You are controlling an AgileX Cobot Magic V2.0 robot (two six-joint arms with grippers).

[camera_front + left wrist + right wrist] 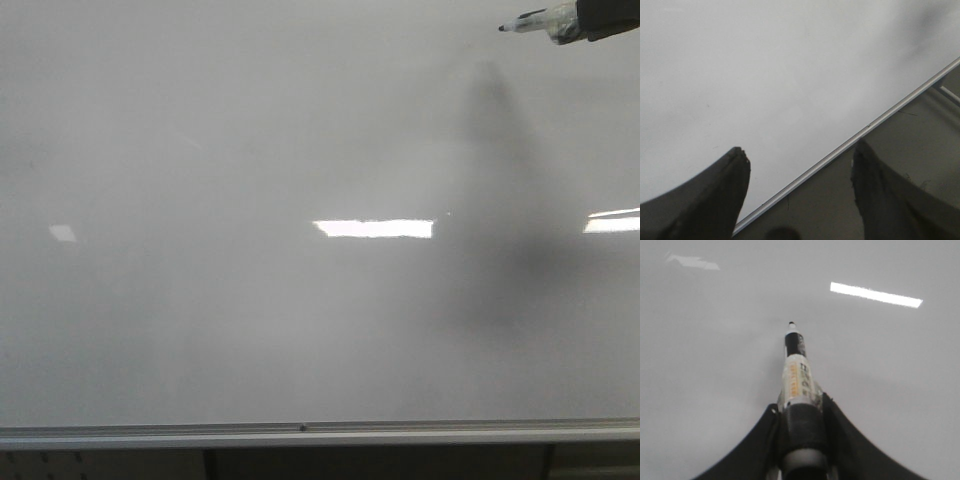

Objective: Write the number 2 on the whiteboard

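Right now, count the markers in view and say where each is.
1. The marker is gripped in the right claw at the upper right of the whiteboard, tip pointing left. No others show.

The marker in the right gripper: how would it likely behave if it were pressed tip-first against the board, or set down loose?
The marker looks like a stiff, slim plastic barrel, so it should not bend under light pressure. The whiteboard is glossy, so the tip would probably glide easily. Being round, it would likely roll if laid down. The right gripper clamps only its rear end, so a hard push might tilt it.
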